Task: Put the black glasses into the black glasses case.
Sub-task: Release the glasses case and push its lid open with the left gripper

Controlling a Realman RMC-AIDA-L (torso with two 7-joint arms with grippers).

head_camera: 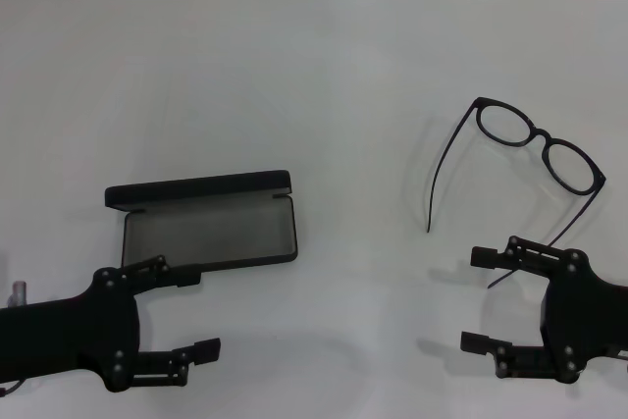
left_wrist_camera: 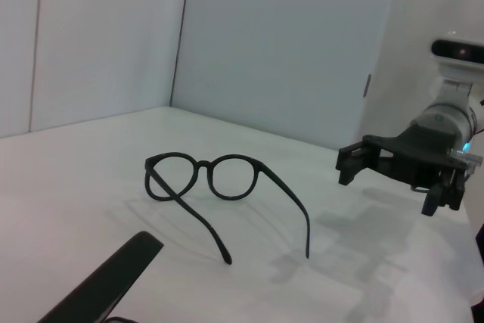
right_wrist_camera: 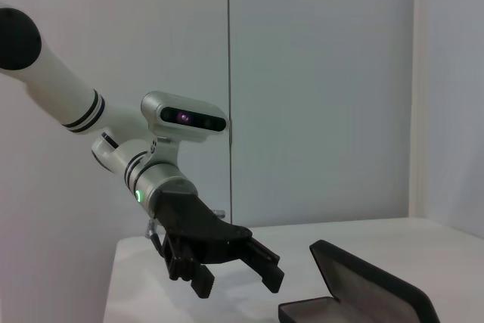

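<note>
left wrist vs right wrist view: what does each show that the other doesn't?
Left wrist only: the black glasses standing on the table with temple arms unfolded, and the right hand, open, beside them. Right wrist only: the left hand, open, and the case's grey-lined inside. Both: the open black glasses case, only its lid edge in the left wrist view, and the white table.

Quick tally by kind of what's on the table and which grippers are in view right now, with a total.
Black glasses: 1, unfolded, on the table's right side.
Black glasses case: 1, lid open, nothing inside, on the left.
Grippers: 2, left gripper by the case, right gripper near the glasses; both open, holding nothing.
Total: 4.
</note>
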